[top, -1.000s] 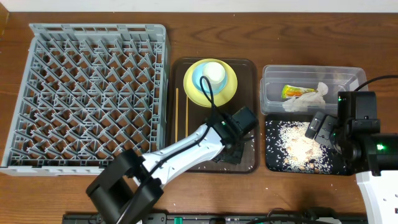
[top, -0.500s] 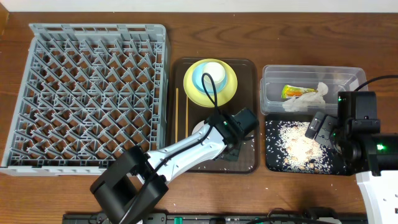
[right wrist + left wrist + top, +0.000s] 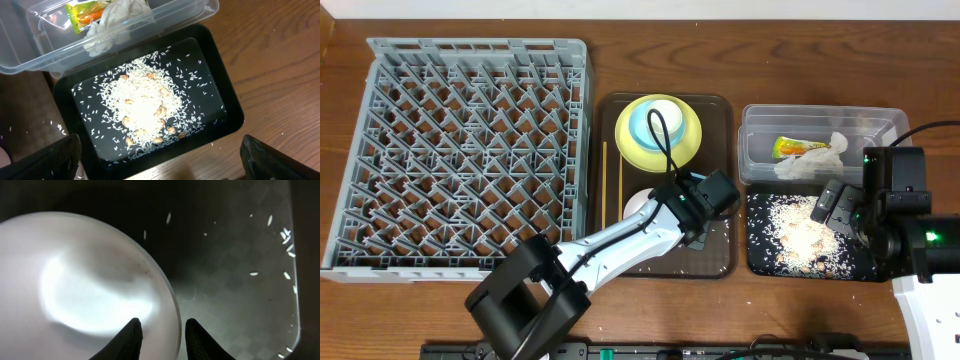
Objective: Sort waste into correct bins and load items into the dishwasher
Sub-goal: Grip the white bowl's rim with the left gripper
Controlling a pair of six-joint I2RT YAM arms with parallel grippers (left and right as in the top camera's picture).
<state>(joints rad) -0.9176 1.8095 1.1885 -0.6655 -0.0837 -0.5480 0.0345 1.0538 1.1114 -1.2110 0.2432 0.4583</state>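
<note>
A brown wooden table seen from above carries four things in a row. From left to right they are a large square grey dish rack, a dark brown serving tray just beside it, then a clear plastic tub at the back with a flat black tray touching its front edge. A few white grains seem to lie on the bare surface just left of the black tray, though the view is too dim to be sure.

Dark brown serving tray on wooden table.
</note>
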